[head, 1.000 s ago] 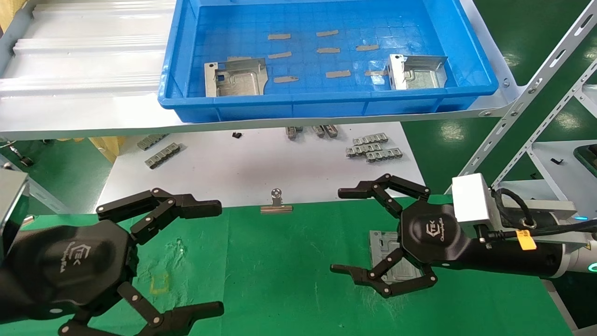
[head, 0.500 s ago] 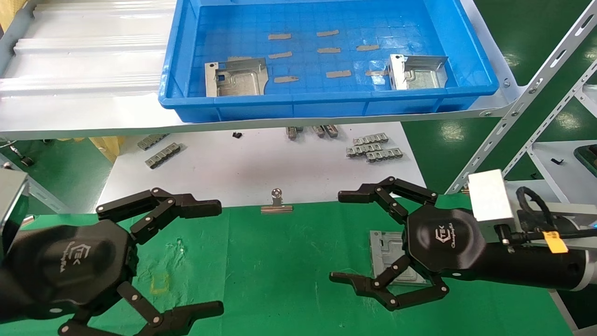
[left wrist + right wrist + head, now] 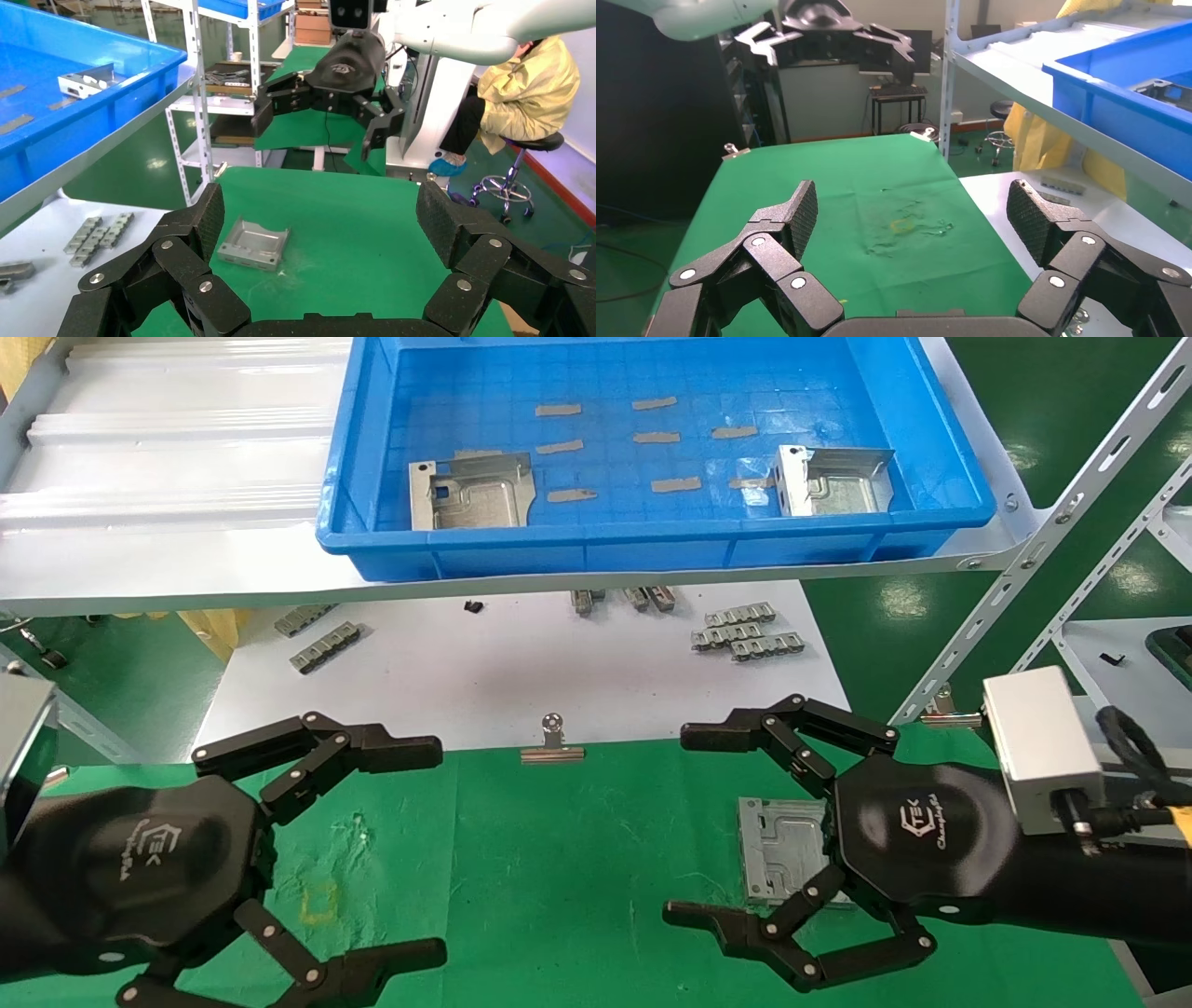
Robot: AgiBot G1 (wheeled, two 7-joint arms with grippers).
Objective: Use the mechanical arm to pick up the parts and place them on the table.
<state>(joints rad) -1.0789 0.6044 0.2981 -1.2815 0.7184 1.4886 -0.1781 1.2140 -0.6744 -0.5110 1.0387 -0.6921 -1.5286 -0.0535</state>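
Observation:
One silver part lies flat on the green table, partly covered by my right gripper's body; it also shows in the left wrist view. My right gripper is open and empty, hovering just right of and above that part. My left gripper is open and empty, parked over the table's left side. Two more parts lie in the blue tray on the shelf at the back. The right wrist view shows only bare green cloth between the pads.
Grey tape strips lie in the tray. Small grey toothed clip strips lie on the white sheet below the shelf. A binder clip sits at the cloth's far edge. A slanted metal rack frame stands at the right.
My right gripper has drawn back to the right and toward me, staying open and uncovering more of the part on the green table. The left arm has not moved.

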